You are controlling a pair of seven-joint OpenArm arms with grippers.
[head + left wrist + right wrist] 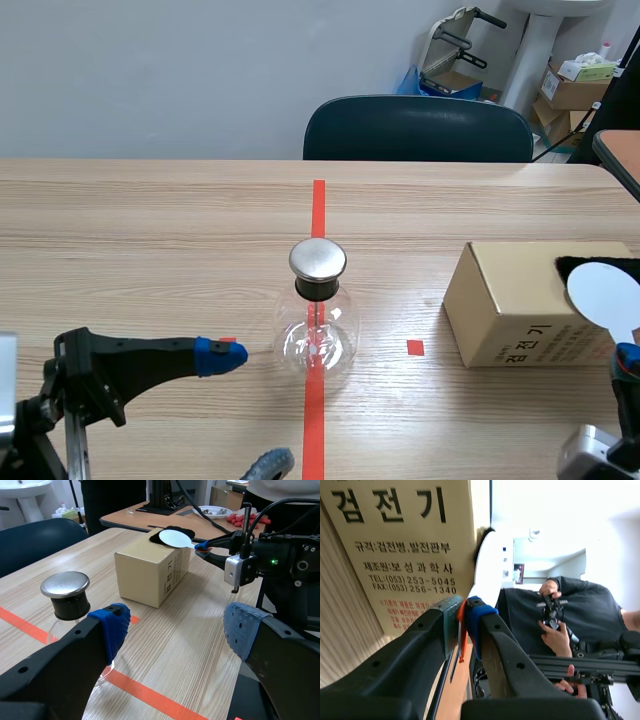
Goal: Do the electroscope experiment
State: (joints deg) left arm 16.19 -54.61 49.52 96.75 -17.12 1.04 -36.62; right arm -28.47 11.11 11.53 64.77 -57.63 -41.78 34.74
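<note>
The electroscope (pixel 318 322), a clear glass flask with a round metal cap (pixel 318 259), stands on the red tape line at mid-table. My left gripper (pixel 245 410) is open, raised and just left of the flask; the cap (pixel 65 585) sits beside its left finger (pixel 107 630). My right gripper (pixel 628 365) is shut on the orange handle (pixel 462 625) of a white disc paddle (pixel 604 295). The disc rests over a black cloth (pixel 590 266) on top of the cardboard box (pixel 510 310) at the right.
A dark blue chair (pixel 418 128) stands behind the table's far edge. A second table (pixel 620 150) and cartons are at the back right. A person (pixel 580 615) holding a controller is seen beyond the box (pixel 395 545) in the right wrist view.
</note>
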